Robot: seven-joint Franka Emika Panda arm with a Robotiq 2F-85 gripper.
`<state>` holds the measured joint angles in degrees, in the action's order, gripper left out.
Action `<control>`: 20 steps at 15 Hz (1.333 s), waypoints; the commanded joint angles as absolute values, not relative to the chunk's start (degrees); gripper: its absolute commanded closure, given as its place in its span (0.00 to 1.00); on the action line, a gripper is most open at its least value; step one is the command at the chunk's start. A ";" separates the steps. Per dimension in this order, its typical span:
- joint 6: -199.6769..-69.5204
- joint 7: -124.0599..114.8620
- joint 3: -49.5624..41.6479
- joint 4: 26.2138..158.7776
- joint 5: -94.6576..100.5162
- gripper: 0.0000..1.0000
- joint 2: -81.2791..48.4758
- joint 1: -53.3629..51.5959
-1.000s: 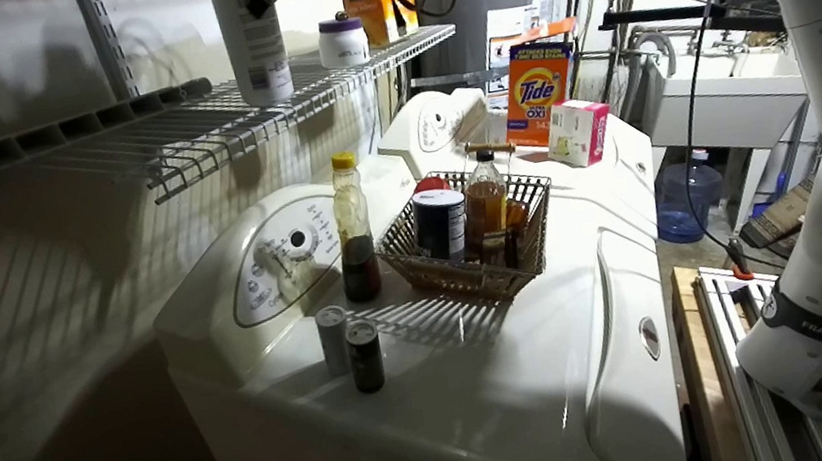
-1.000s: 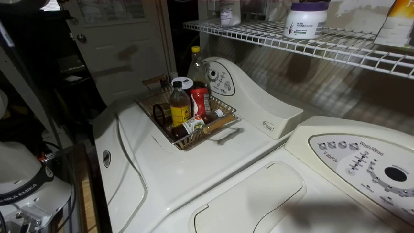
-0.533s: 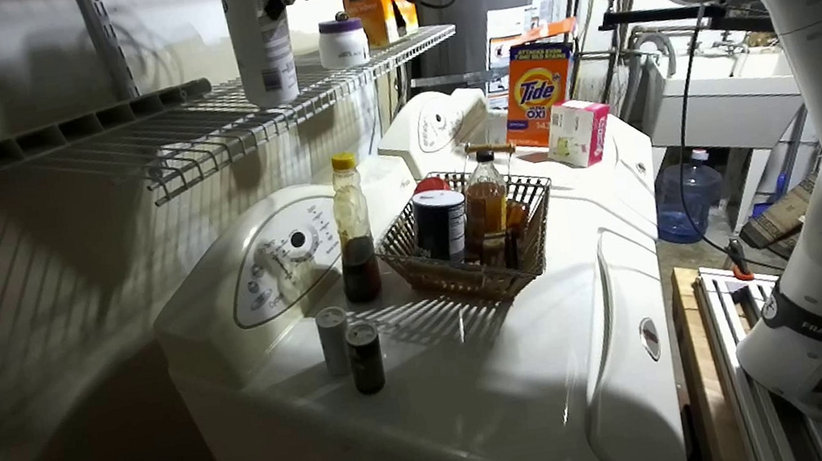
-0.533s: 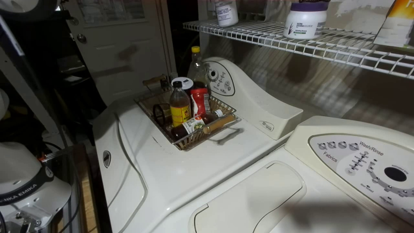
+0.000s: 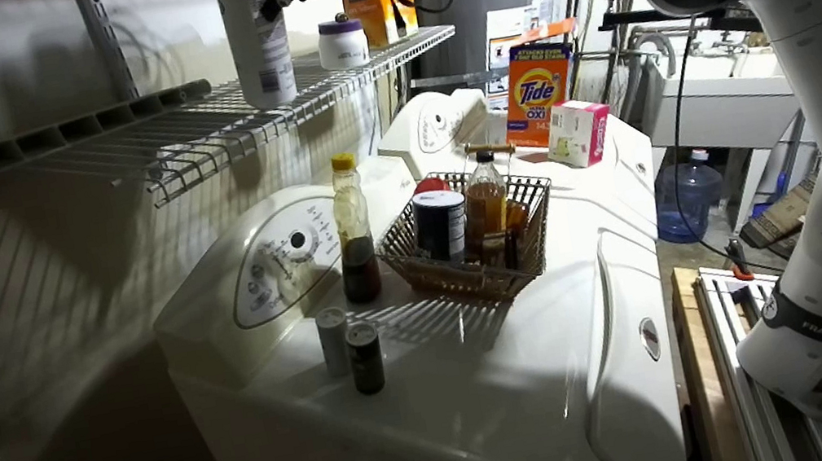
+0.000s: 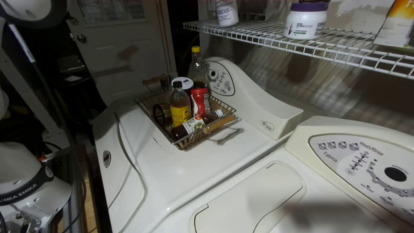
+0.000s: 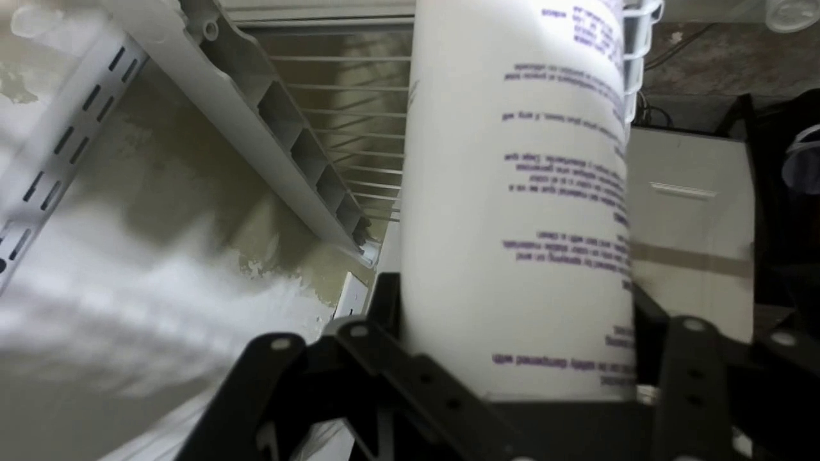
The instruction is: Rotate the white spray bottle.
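White plastic fills the middle of the wrist view: the spray bottle [image 7: 512, 211] sits between the fingers [image 7: 386, 301] of the hand [image 7: 514, 291], one against each side, so I take it as grasped, and the first part of the job, getting hold, as done. Fine print covers the right of its visible surface, upside down in that view. In an exterior view the bottle is roughly upright near the front edge of the wire shelf [image 5: 202, 158], between the near corner and the purple-lidded jar [image 5: 343, 45]; whether its base touches the wires or hangs just above, I cannot tell. In an exterior view its printed label [image 6: 227, 12] shows near the shelf's end, the bottle leaning slightly, the hand out of sight. No view shows the nozzle, so where it points, and how much turning is complete, cannot be read. I judge the rotation to be the current step; left, probably, are finishing it, levelling the base and letting go.
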<state>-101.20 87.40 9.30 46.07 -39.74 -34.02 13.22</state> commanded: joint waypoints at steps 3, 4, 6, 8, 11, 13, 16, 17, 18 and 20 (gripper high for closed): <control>-103.97 82.82 8.86 42.01 -39.19 0.32 -38.97 12.18; -104.08 81.52 8.83 41.58 -39.19 0.06 -39.34 12.17; -104.88 79.12 8.73 40.99 -39.10 0.00 -40.11 12.10; -106.08 78.50 8.70 40.78 -39.08 0.00 -41.14 12.06; -106.86 77.95 8.75 40.24 -39.28 0.00 -42.85 12.08; -107.42 77.81 8.60 40.13 -39.07 0.00 -43.19 12.11; -107.75 77.39 8.40 39.79 -39.13 0.00 -43.30 12.42; -107.98 77.48 8.25 39.92 -39.18 0.00 -43.14 12.58; -108.42 77.38 8.00 40.12 -39.08 0.00 -42.91 12.62; -109.44 76.81 7.04 40.54 -38.44 0.00 -42.30 12.46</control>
<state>-107.89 78.88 8.14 43.02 -39.66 -41.52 13.01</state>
